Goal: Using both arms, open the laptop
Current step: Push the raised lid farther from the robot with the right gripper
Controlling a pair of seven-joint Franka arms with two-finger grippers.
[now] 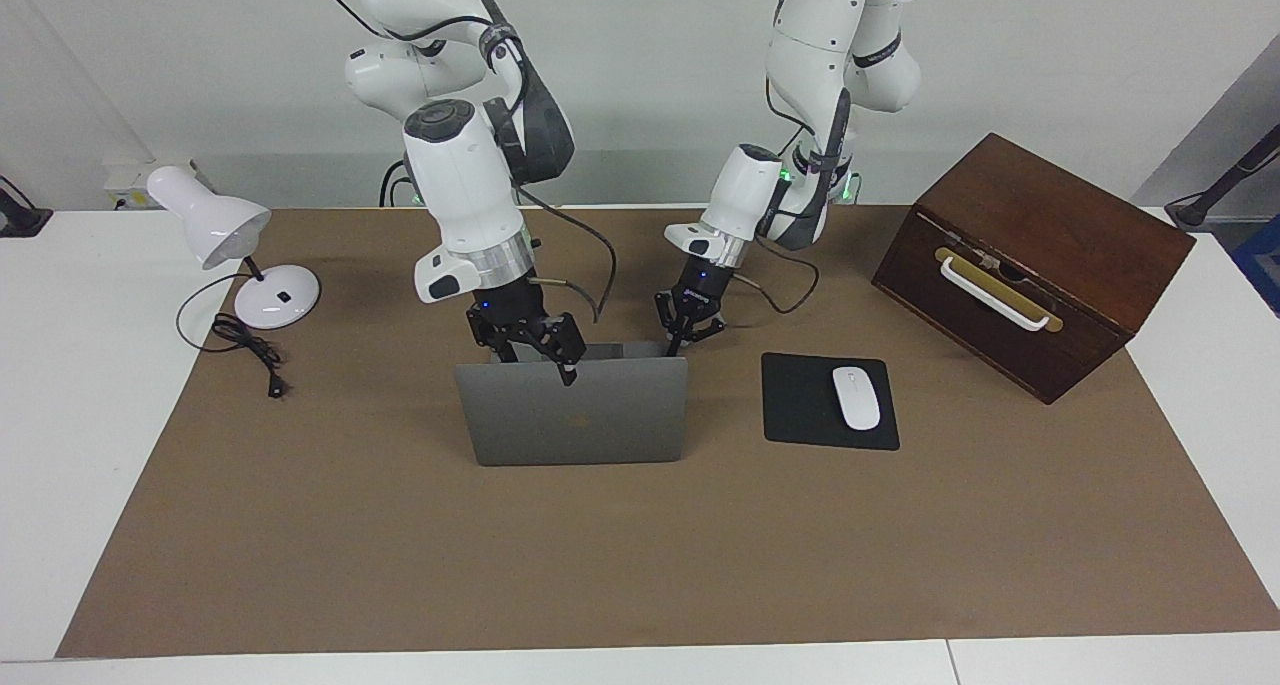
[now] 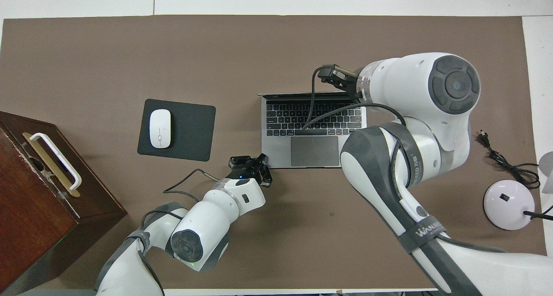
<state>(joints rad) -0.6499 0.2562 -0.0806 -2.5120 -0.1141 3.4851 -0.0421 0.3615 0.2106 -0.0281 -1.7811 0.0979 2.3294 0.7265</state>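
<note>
Now, working outward from the robots' end, I read this as the late part of the opening step. Nearest to the bases, my left pincer point(image 1: 692, 331) sits low at the laptop's base corner toward the left arm's end of the tabletop, its fingertips brought together with nothing between them; I judge it is pressing the base down to keep it from sliding, though I cannot see the contact itself. The laptop point(image 1: 575, 412) stands in the middle of the brown mat point(image 1: 640, 555), keyboard toward the robots, lid raised close to upright. My right pincer point(image 1: 540, 350) is at the top edge of that lid, jaws spread as wide as they go; one finger hangs over the lid's outer face, so it looks hooked over the edge and not clamped on it; from overhead the right wrist hides the contact. The next move, as I judge it, calls for a gentle push of the lid a little farther from the robots to a working angle, the left arm holding the base meanwhile, then both pincers lifting clear without snagging the screen; too hard a push could tip or drag the machine.

Beside the laptop, toward the left arm's end, lies a black mouse pad point(image 1: 800, 405) carrying a white mouse point(image 1: 856, 397); a dark wooden box point(image 1: 1040, 235) with a white handle sits at that end; a white desk lamp point(image 1: 245, 255) with its loose cord stands at the right arm's end; white tabletop point(image 1: 70, 445) shows around the mat, and a plain pale wall rises above the arms.
</note>
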